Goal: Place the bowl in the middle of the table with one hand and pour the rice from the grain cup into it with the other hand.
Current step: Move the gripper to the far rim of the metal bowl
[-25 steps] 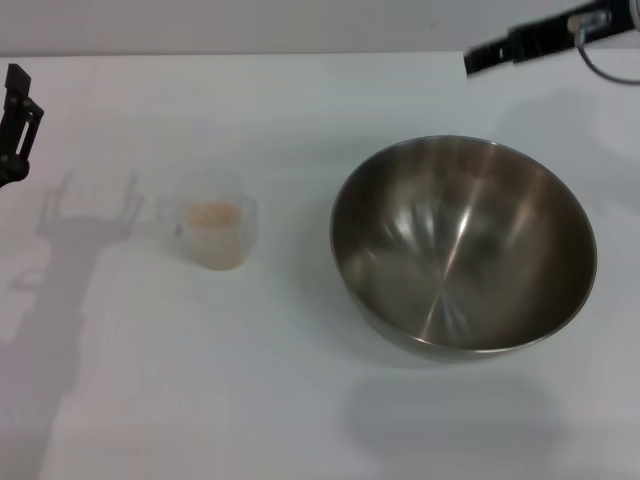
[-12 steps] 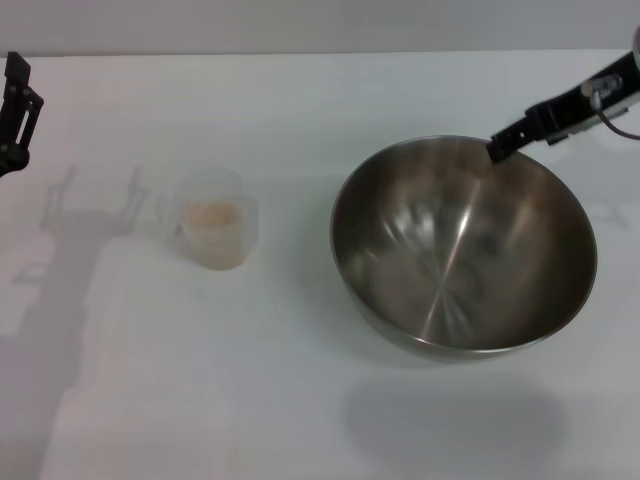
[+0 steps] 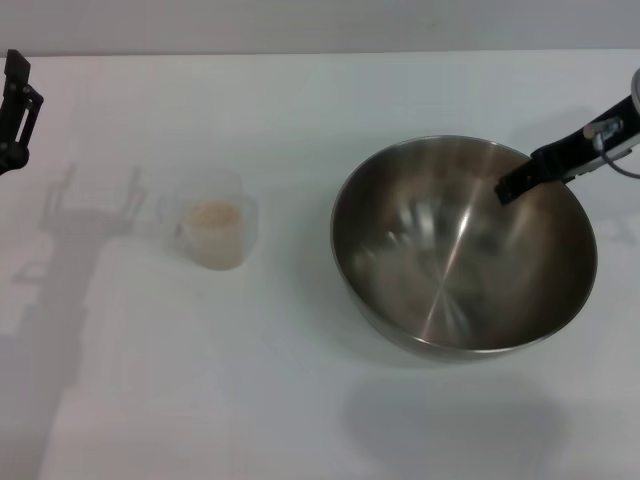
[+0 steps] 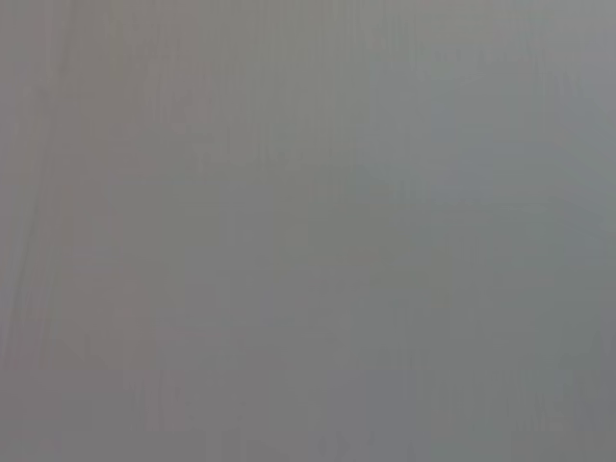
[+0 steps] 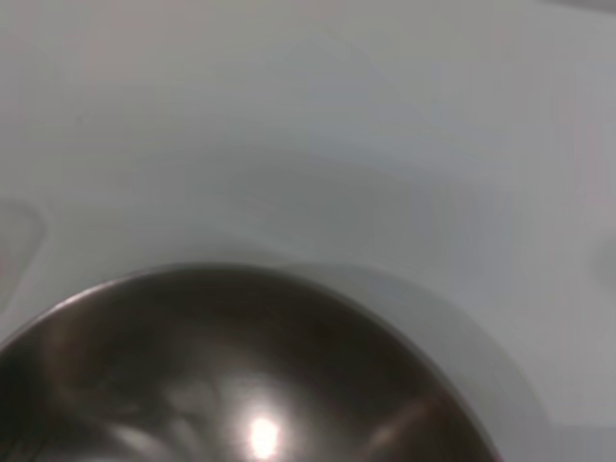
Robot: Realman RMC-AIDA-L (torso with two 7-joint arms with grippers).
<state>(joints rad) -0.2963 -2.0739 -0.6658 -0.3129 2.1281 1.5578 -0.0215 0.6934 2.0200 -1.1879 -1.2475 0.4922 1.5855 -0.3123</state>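
Observation:
The steel bowl stands on the white table, right of the middle. The clear grain cup stands to its left, upright, with pale rice inside. My right gripper reaches in from the right edge, and its black tip hangs just over the bowl's far right rim. My left gripper is at the far left edge, well away from the cup. The right wrist view shows the bowl close below. The left wrist view shows only plain grey.
The tabletop's far edge runs along the back. The left arm's shadow falls on the table left of the cup. Bare table lies between the cup and the bowl and in front of both.
My right gripper has come down and toward me from the far right, from above the table behind the bowl to over the bowl's far right rim. The left gripper, cup and bowl have not moved.

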